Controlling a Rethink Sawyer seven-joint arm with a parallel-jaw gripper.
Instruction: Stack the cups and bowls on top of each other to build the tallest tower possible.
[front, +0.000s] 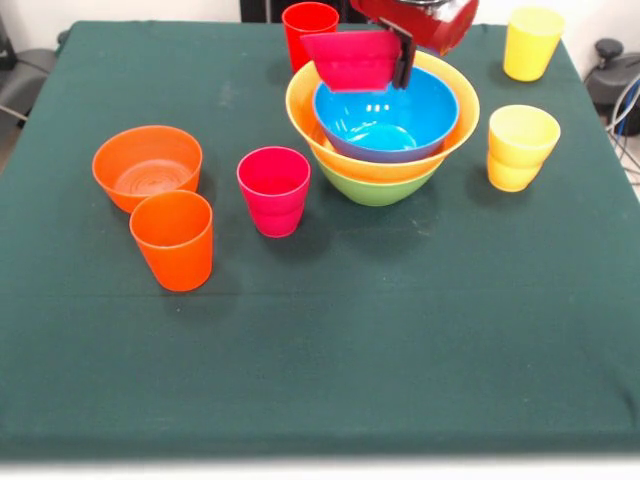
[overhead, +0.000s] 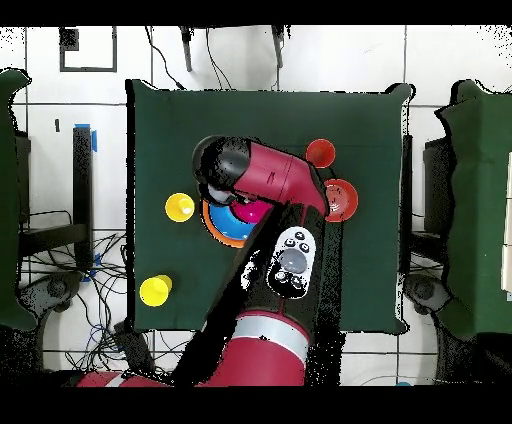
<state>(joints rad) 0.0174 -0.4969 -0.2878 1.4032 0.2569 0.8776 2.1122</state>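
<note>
Overhead view: green table (overhead: 360, 150) on white tiled floor (overhead: 60, 110).

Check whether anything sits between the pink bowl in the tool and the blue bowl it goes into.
Nothing visible does. The tool holds the pink bowl, tilted, just above the far rim of the blue bowl, which looks empty, nested in the yellow bowl on the green bowl. The red cup stands behind the stack.
</note>
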